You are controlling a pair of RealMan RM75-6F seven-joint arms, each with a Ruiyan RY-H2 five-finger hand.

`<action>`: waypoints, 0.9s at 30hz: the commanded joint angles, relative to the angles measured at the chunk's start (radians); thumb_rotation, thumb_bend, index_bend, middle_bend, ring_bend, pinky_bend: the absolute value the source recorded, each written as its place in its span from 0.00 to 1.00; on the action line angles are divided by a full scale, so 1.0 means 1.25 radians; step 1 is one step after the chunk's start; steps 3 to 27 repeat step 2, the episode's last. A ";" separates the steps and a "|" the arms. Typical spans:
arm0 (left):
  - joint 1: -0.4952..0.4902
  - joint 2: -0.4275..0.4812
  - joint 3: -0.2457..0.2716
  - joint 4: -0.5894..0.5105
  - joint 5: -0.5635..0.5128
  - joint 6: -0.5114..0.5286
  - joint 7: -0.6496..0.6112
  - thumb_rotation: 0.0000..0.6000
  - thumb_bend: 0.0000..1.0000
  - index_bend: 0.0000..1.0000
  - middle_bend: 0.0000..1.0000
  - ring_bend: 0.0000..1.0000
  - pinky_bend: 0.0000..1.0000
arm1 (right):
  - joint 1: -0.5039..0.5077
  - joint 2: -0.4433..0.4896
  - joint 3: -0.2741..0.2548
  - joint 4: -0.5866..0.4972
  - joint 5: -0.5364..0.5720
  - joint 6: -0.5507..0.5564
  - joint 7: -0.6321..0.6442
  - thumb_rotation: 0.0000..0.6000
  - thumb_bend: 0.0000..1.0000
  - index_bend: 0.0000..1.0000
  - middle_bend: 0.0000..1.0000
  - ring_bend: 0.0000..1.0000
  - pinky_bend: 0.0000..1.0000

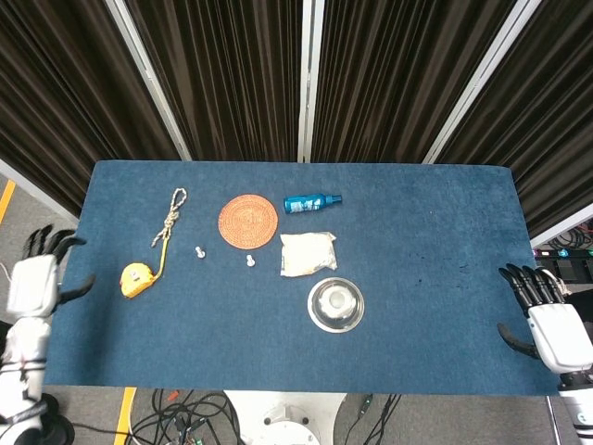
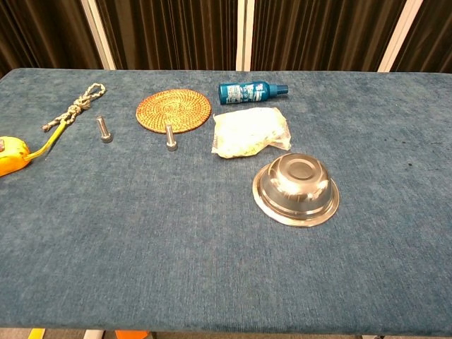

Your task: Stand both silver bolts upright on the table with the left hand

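Two silver bolts stand upright on the blue table. One bolt (image 1: 198, 251) (image 2: 104, 130) is right of the yellow tape measure; the other bolt (image 1: 249, 260) (image 2: 170, 138) stands just in front of the woven coaster. My left hand (image 1: 39, 275) hangs off the table's left edge, fingers spread, holding nothing. Off the right edge, my right hand (image 1: 547, 321) is also open and empty. Neither hand shows in the chest view.
A woven coaster (image 1: 248, 221) (image 2: 174, 110), a blue bottle on its side (image 1: 311, 202) (image 2: 251, 91), a white pouch (image 1: 307, 253) (image 2: 250, 132), an upturned steel bowl (image 1: 335, 304) (image 2: 296, 188), a yellow tape measure (image 1: 135, 279) (image 2: 10, 155) and a knotted rope (image 1: 170, 215) (image 2: 75, 106) lie on the table (image 1: 435, 241).
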 commanded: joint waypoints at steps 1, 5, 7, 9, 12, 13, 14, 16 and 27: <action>0.073 0.018 0.045 -0.003 0.045 0.076 -0.037 1.00 0.23 0.31 0.17 0.03 0.00 | -0.001 -0.005 -0.003 0.000 -0.007 0.004 -0.002 1.00 0.22 0.00 0.07 0.00 0.00; 0.093 0.016 0.053 -0.003 0.055 0.095 -0.044 1.00 0.23 0.31 0.17 0.03 0.00 | -0.002 -0.007 -0.005 -0.001 -0.008 0.004 -0.004 1.00 0.22 0.00 0.07 0.00 0.00; 0.093 0.016 0.053 -0.003 0.055 0.095 -0.044 1.00 0.23 0.31 0.17 0.03 0.00 | -0.002 -0.007 -0.005 -0.001 -0.008 0.004 -0.004 1.00 0.22 0.00 0.07 0.00 0.00; 0.093 0.016 0.053 -0.003 0.055 0.095 -0.044 1.00 0.23 0.31 0.17 0.03 0.00 | -0.002 -0.007 -0.005 -0.001 -0.008 0.004 -0.004 1.00 0.22 0.00 0.07 0.00 0.00; 0.093 0.016 0.053 -0.003 0.055 0.095 -0.044 1.00 0.23 0.31 0.17 0.03 0.00 | -0.002 -0.007 -0.005 -0.001 -0.008 0.004 -0.004 1.00 0.22 0.00 0.07 0.00 0.00; 0.093 0.016 0.053 -0.003 0.055 0.095 -0.044 1.00 0.23 0.31 0.17 0.03 0.00 | -0.002 -0.007 -0.005 -0.001 -0.008 0.004 -0.004 1.00 0.22 0.00 0.07 0.00 0.00; 0.093 0.016 0.053 -0.003 0.055 0.095 -0.044 1.00 0.23 0.31 0.17 0.03 0.00 | -0.002 -0.007 -0.005 -0.001 -0.008 0.004 -0.004 1.00 0.22 0.00 0.07 0.00 0.00; 0.093 0.016 0.053 -0.003 0.055 0.095 -0.044 1.00 0.23 0.31 0.17 0.03 0.00 | -0.002 -0.007 -0.005 -0.001 -0.008 0.004 -0.004 1.00 0.22 0.00 0.07 0.00 0.00; 0.093 0.016 0.053 -0.003 0.055 0.095 -0.044 1.00 0.23 0.31 0.17 0.03 0.00 | -0.002 -0.007 -0.005 -0.001 -0.008 0.004 -0.004 1.00 0.22 0.00 0.07 0.00 0.00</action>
